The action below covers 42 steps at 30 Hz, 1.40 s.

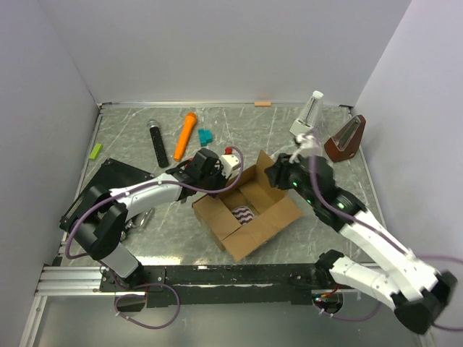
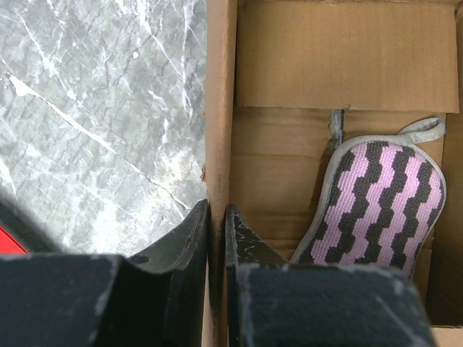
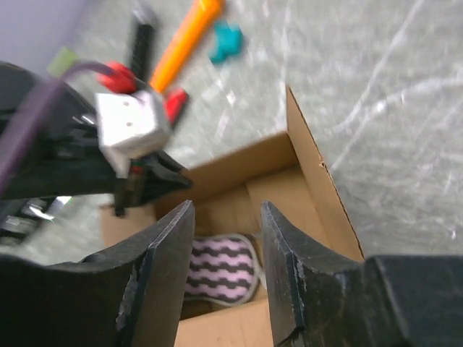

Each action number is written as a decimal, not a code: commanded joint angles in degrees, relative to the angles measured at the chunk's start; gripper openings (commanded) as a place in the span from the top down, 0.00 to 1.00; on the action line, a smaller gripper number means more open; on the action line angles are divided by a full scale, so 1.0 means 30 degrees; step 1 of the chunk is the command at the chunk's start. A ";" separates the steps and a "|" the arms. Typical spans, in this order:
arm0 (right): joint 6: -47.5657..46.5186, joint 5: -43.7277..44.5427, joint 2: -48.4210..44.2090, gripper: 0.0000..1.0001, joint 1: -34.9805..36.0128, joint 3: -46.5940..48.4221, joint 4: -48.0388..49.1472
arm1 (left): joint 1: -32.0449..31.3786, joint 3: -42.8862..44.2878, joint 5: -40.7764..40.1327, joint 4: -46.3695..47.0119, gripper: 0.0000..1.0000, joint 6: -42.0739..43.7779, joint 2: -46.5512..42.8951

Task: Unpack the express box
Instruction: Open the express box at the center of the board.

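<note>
The express box (image 1: 269, 223) sits open in the middle of the table, its flaps spread outward. Inside lies a pink-and-black zigzag pad (image 1: 244, 213) with a grey edge and loop. My left gripper (image 1: 223, 182) is at the box's far-left wall. In the left wrist view that gripper (image 2: 217, 207) is shut on the thin cardboard wall (image 2: 219, 108), with the pad (image 2: 376, 206) to its right. My right gripper (image 1: 278, 173) hovers over the box's far-right corner. In the right wrist view this gripper (image 3: 227, 217) is open and holds nothing, with the pad (image 3: 221, 271) below it and the box wall (image 3: 312, 170) to the right.
At the back left lie an orange microphone (image 1: 185, 135), a black ribbed stick (image 1: 155, 139), a teal block (image 1: 205, 135) and a green block (image 1: 95, 150). A flat black case (image 1: 98, 189) lies at the left. A white metronome (image 1: 308, 116) and a brown wedge (image 1: 346, 139) stand at the back right.
</note>
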 commanded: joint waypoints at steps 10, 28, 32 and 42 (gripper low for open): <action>-0.0016 0.3031 0.5346 0.31 -0.0598 0.0369 -0.1757 | -0.0581 -0.0270 -0.0187 0.0448 0.99 -0.0227 -0.0202; -0.0046 0.2626 0.8713 0.19 -0.1183 -0.0921 -0.1873 | -0.0640 -0.0387 -0.0480 0.1327 0.99 -0.0520 -0.0495; 0.0277 0.1603 0.9125 0.39 -0.1769 -0.1360 -0.1553 | -0.0640 -0.0387 -0.0831 0.1357 0.99 -0.0607 -0.0437; 0.1505 0.0751 0.8571 0.91 -0.2063 -0.1946 -0.1668 | -0.0640 0.0226 -0.2677 0.1445 0.99 -0.1984 -0.0378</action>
